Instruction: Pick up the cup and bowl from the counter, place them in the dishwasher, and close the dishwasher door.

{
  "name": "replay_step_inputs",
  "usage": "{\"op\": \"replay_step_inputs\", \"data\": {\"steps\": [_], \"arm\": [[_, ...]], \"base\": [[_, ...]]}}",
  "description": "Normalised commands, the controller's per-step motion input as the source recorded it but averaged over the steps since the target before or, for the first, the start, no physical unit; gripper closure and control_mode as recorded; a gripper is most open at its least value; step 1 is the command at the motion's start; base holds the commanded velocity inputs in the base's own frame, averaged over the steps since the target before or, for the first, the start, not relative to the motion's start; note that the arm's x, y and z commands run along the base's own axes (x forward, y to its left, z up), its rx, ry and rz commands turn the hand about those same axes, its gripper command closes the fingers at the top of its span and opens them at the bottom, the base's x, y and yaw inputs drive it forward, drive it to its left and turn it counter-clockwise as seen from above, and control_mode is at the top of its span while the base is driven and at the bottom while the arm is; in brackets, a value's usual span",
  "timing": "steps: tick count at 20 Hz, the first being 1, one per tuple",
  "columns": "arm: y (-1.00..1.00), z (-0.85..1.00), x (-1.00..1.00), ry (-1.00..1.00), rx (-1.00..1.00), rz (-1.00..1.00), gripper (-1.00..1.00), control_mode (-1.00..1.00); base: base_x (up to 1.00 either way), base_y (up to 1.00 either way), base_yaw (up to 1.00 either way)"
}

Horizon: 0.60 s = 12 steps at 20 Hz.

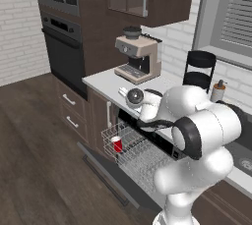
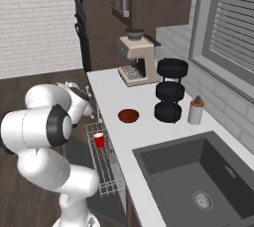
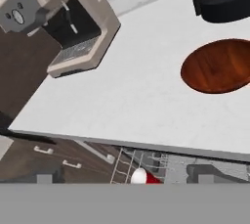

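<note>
The red cup stands upright in the dishwasher's pulled-out wire rack, and it shows in the right base view as the cup and at the bottom of the hand view as the cup. The reddish-brown bowl lies on the counter near its front edge; in the hand view the bowl is at the right. My gripper hovers open and holding nothing above the counter's front edge, over the rack and short of the bowl. The dishwasher door hangs dropped down.
A beige coffee machine stands at the far end of the counter. A black tiered rack and a small dispenser bottle are behind the bowl. A dark sink lies to the right. The black wall oven is left.
</note>
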Motion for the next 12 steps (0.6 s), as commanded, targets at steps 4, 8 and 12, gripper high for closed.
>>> {"op": "replay_step_inputs", "data": {"steps": [4,8,12], "arm": [[-0.06,1.0,-0.01,-0.06,-0.1,0.0,-1.0,-1.0],[-0.26,1.0,-0.07,-0.04,-0.33,-0.09,-1.0,-1.0],[-0.26,0.99,-0.02,0.05,-0.45,-0.11,-1.0,-1.0]], "base": [[0.0,0.0,0.0],[0.0,0.0,0.0],[0.0,0.0,0.0]]}}
